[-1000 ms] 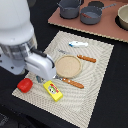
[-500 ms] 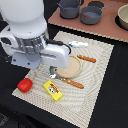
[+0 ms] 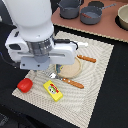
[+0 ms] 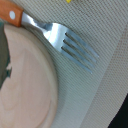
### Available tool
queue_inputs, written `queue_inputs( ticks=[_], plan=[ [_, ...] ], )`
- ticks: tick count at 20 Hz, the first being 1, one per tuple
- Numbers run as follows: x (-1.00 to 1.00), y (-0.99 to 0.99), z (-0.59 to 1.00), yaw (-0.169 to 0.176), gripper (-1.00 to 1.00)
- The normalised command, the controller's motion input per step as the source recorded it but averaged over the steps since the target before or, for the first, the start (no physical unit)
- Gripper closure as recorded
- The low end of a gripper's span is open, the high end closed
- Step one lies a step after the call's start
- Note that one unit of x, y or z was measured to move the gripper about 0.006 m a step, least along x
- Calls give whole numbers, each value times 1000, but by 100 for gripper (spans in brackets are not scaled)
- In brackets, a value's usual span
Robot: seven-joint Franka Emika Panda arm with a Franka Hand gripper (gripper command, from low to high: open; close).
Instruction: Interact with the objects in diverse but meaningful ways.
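Observation:
My gripper (image 3: 57, 70) hangs under the big white arm, just above the mat, over the pale head of a brown-handled fork (image 3: 70, 81). The gripper is part open. The wrist view shows the fork's tines (image 4: 76, 46) close up, lying on the mat beside a round pale plate (image 4: 25, 90). The plate (image 3: 76, 68) lies mid-mat. A red tomato (image 3: 24, 85) sits on the mat's edge at the exterior view's left. A yellow block with red marks (image 3: 53, 90) lies on the mat beside it. Two dark grey pots (image 3: 70, 7) (image 3: 92, 14) stand at the back.
A beige woven placemat (image 3: 95, 85) lies on a black table. An orange-handled knife (image 3: 86, 58) lies beyond the plate. A pale bowl (image 3: 123, 17) stands at the back right on a brown surface. The arm's body blocks the back left.
The arm has swung from the exterior view's left over the mat and now hangs over the fork and plate edge. The objects have not moved.

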Motion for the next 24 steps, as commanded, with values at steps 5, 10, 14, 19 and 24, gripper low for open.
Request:
queue_inputs(
  ticks=[5,10,14,19,24],
  plan=[
    [301,-287,-91,142,-100],
    [613,-285,-6,31,-100],
    [761,-147,16,-13,-100],
    [717,-85,0,-5,-100],
    [555,-186,-58,0,-100]
  ],
)
